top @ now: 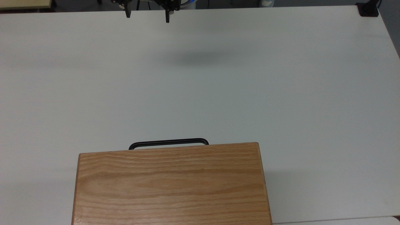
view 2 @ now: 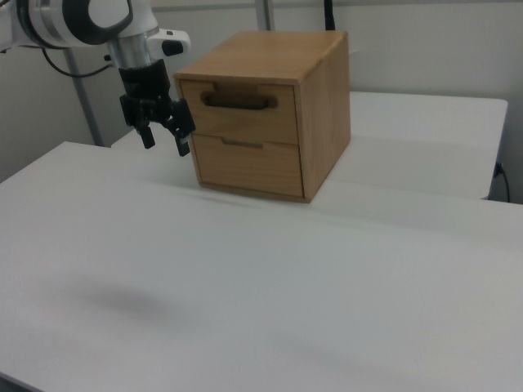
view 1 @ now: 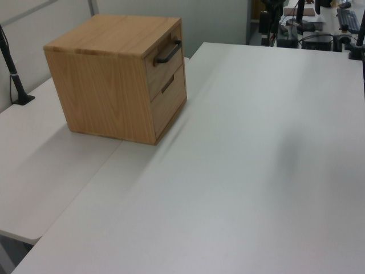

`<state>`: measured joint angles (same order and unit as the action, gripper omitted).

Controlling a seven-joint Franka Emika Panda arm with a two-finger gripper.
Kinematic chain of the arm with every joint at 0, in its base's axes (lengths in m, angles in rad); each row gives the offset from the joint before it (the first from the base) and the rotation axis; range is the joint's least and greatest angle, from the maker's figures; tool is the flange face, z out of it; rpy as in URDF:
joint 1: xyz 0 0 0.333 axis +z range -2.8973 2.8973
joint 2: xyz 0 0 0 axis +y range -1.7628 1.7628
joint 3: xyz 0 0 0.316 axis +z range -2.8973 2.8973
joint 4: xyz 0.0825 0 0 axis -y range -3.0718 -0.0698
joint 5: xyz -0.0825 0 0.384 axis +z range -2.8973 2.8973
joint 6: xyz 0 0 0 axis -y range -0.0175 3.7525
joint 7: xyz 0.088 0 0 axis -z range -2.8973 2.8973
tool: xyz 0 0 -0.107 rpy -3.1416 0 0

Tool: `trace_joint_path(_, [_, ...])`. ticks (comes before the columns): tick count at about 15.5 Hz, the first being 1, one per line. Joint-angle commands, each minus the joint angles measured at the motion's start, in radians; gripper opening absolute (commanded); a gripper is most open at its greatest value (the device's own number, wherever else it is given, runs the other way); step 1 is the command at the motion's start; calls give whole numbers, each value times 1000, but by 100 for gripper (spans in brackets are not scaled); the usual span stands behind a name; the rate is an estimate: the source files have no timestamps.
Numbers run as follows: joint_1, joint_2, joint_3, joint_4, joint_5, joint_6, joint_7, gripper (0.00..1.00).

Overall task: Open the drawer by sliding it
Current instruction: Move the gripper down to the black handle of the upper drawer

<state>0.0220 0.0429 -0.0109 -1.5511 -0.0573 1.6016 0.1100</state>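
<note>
A wide white table (top: 281, 93) fills the scene, with a second white surface butted against it under the cabinet (view 2: 425, 147) in the right view. In the top view, the nearest thing is the oak cabinet (top: 170, 184) at the bottom centre of the frame, its broad grained top facing the camera. The drawer (view 2: 241, 114) is the upper of two fronts in the right view, sitting flush and closed in the upper middle of the frame; its black bar handle (top: 168, 142) peeks out past the cabinet's top edge in the top view and shows at the upper left in the left view (view 1: 169, 52). Beyond a long bare stretch of table, the gripper (top: 146, 14) hangs at the top edge of the top view, left of centre. In the right view it sits at the upper left (view 2: 166, 140), above the table. Its jaws stand wide apart and hold nothing. A soft shadow (top: 197, 58) lies on the table below.
</note>
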Motion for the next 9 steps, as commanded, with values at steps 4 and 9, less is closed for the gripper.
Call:
trace_joint_path(4, [-14, 29, -9, -6, 125, 276, 699, 100])
trace_joint_path(9, [-4, 115, -9, 2, 143, 541, 1017, 100])
